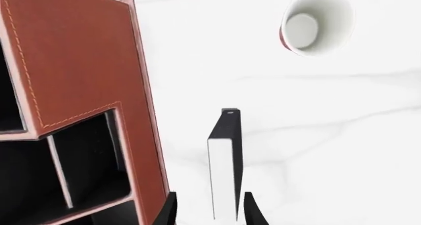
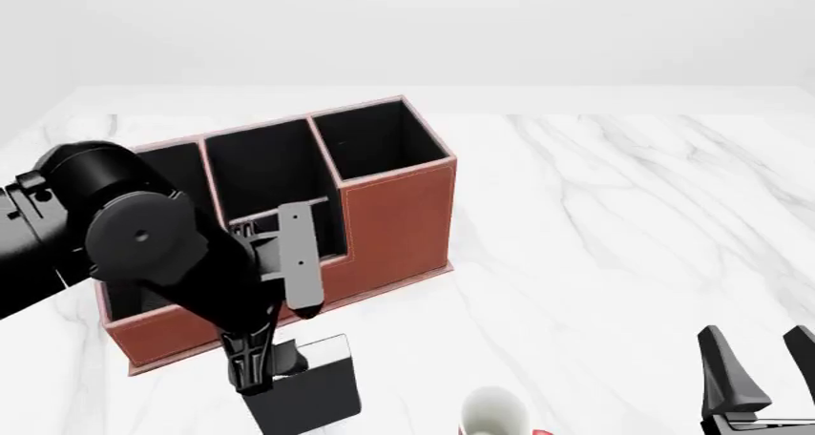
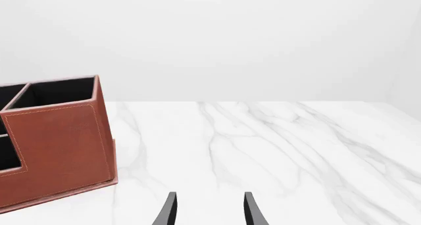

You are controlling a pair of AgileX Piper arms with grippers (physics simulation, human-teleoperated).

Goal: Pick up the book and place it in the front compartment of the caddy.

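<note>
The book [image 1: 224, 170] stands on edge on the white marble table, black with a white band, just in front of the caddy's stepped front wall; it also shows in the front view [image 2: 305, 392]. My left gripper [image 1: 210, 212] points down over it with one finger on each side, jaws as wide as the right gripper's, and a gap shows on the caddy side. The reddish-brown caddy [image 2: 395, 216] with black lining stands at the left-centre, also in the left wrist view [image 1: 79, 57] and the right wrist view [image 3: 59, 146]. My right gripper [image 3: 209, 210] is open and empty, low at the front right [image 2: 762, 368].
A white-and-red mug [image 2: 494, 416] stands upright near the front edge, right of the book; the left wrist view [image 1: 316, 22] looks into it. The left arm's black body [image 2: 140, 244] hides part of the caddy's front compartments. Bare marble spreads to the right of the caddy.
</note>
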